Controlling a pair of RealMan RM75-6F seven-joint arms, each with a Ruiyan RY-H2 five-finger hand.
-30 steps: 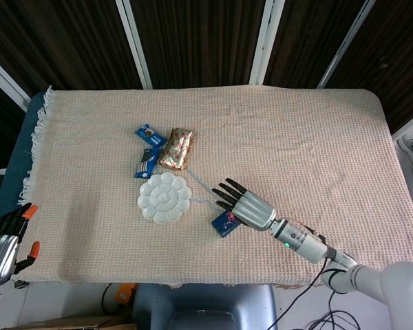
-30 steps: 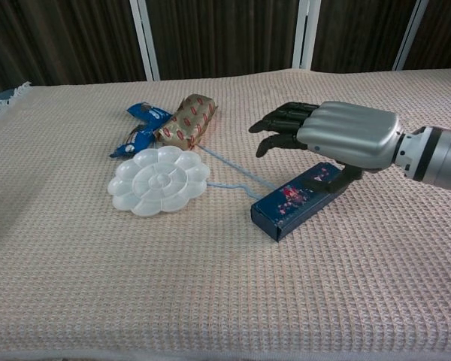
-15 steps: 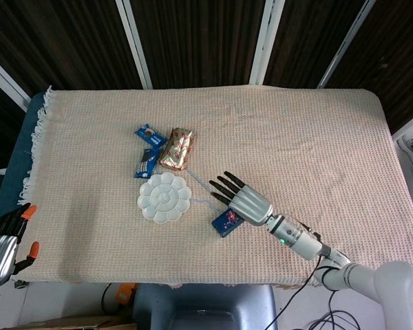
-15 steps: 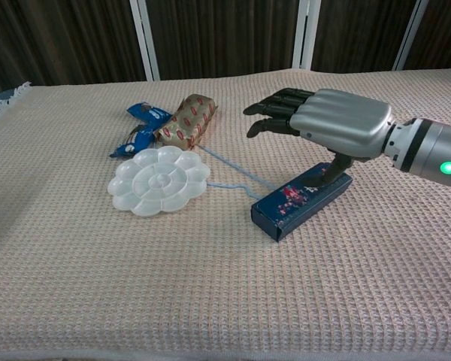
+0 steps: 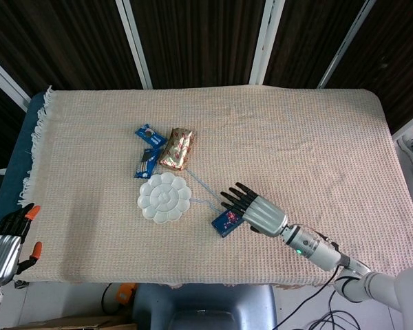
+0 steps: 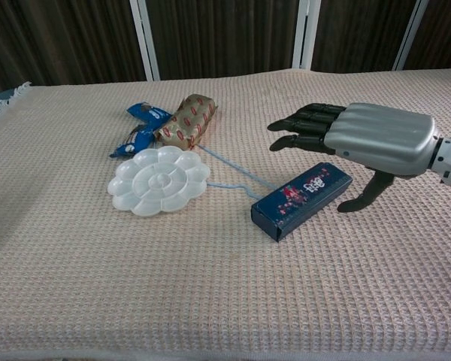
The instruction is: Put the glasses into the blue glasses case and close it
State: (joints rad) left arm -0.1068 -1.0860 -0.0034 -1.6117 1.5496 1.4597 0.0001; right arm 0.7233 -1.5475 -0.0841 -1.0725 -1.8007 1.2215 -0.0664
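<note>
We found the right hand point(image 6: 376, 143) released, fingers spread, hovering just right of the closed blue glasses case point(image 6: 301, 199) at centre frame, holding nothing.

My right hand beside the blue case, holding nothing
My right hand point(image 6: 376, 143) hovers fingers apart just right of the closed blue glasses case point(image 6: 302, 199), not touching; pale blue cord point(image 6: 233, 174), white palette point(image 6: 159, 180) and snack packs point(image 6: 186, 120) lie further left.
</note>
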